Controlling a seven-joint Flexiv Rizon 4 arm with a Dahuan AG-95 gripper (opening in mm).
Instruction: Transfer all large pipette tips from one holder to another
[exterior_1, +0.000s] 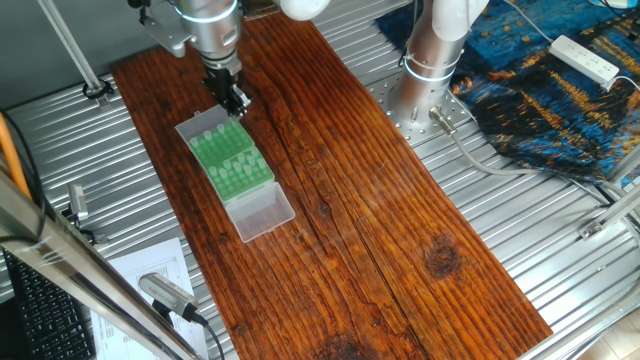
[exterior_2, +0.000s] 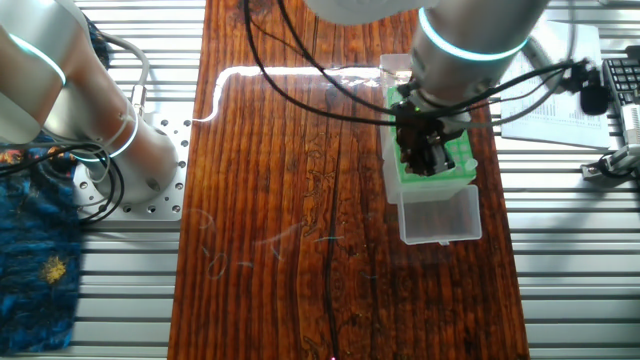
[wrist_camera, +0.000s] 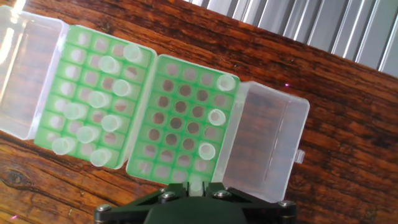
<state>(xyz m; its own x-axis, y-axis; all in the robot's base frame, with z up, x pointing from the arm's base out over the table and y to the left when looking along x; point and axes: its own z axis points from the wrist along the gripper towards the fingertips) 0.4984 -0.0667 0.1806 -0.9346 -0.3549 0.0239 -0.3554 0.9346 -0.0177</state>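
The jaws of the gripper (wrist_camera: 196, 188) pinch one pipette tip (wrist_camera: 195, 182) above the right green rack (wrist_camera: 180, 118), which holds three tips; the left green rack (wrist_camera: 93, 99) keeps about nine; the next move is likely lowering it into an empty hole

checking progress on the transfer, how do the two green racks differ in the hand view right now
The left green rack holds many large pipette tips, about ten scattered over its holes; the right green rack holds only three, all in the column nearest its lid. Most of the right rack's holes show dark and open. The gripper hangs over the right rack's near edge, not the left's. Both are green grids, each with a clear hinged lid open outward.
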